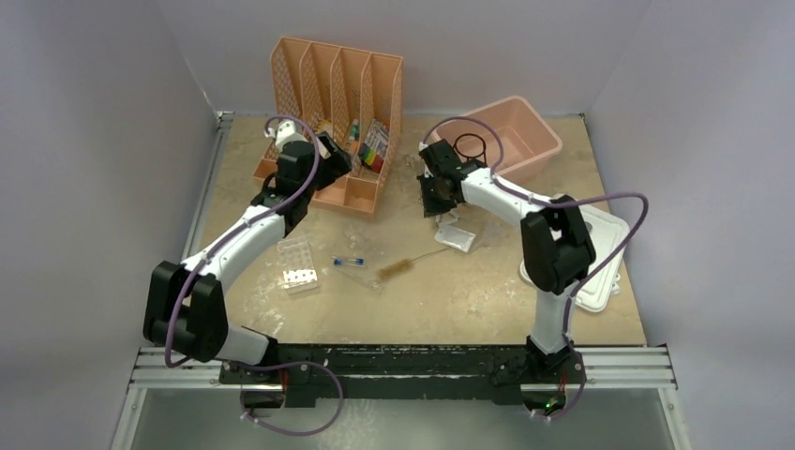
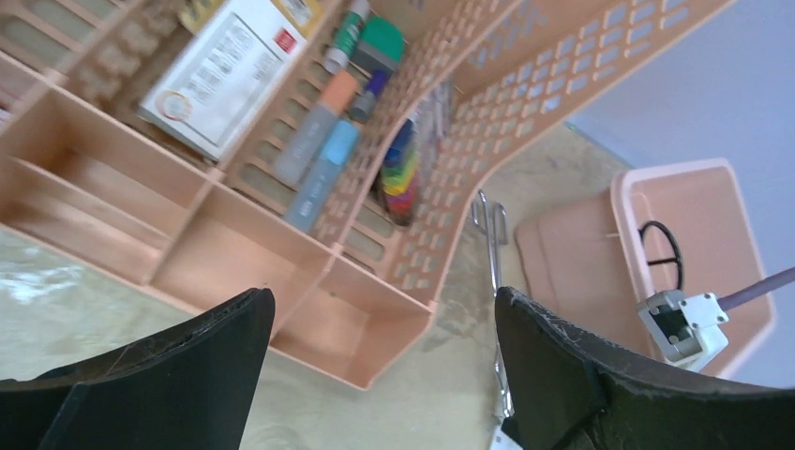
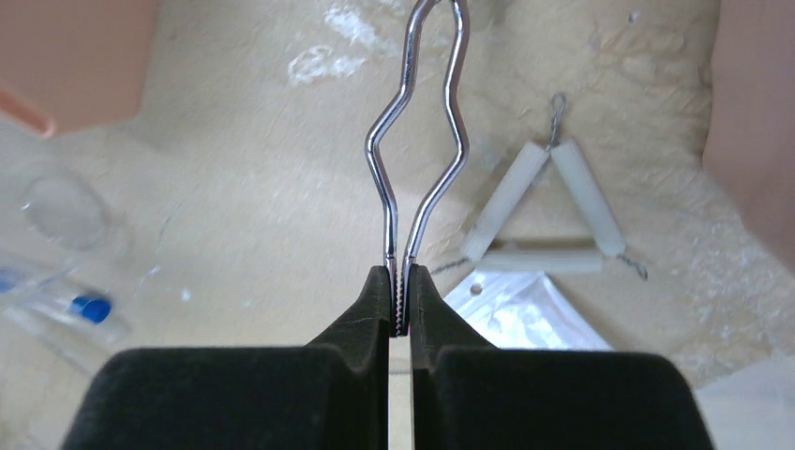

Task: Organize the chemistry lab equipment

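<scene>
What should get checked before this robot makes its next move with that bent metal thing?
1. Grip: the right arm's fingers are shut on the thin end of the metal tongs: ok.
2. Tongs lifted off the table: cannot tell.
3. Neighbours: the bars of the wire triangle lie beside the tongs, apart from them: ok.
4. Other arm: the left arm's fingers are open and hold nothing, over the peach organizer: ok.
5. Room in the pink tub, if that is the destination: only a black wire ring shows inside: ok.
</scene>
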You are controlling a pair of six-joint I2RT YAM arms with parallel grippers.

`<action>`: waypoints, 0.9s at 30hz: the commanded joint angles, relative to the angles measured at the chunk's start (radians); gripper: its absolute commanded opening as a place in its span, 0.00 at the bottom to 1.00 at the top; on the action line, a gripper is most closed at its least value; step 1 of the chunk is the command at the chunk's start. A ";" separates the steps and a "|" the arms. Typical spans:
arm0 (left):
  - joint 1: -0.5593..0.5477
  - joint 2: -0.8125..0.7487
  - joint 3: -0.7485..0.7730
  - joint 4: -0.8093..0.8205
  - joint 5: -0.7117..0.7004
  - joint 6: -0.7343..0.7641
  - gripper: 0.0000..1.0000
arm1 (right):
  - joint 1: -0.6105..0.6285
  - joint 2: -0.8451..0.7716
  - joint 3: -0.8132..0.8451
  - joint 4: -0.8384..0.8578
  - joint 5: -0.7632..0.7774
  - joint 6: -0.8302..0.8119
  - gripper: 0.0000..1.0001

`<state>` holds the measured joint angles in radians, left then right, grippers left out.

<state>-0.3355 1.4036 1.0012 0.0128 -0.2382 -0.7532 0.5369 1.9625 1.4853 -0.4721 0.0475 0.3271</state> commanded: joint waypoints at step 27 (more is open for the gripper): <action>-0.197 0.399 0.136 0.387 0.393 -0.377 0.47 | -0.007 -0.399 -0.347 0.467 -0.202 0.113 0.00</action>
<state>-0.5259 1.8088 1.0927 0.2977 0.1017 -1.1057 0.5354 1.5948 1.1362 -0.1043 -0.1272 0.4309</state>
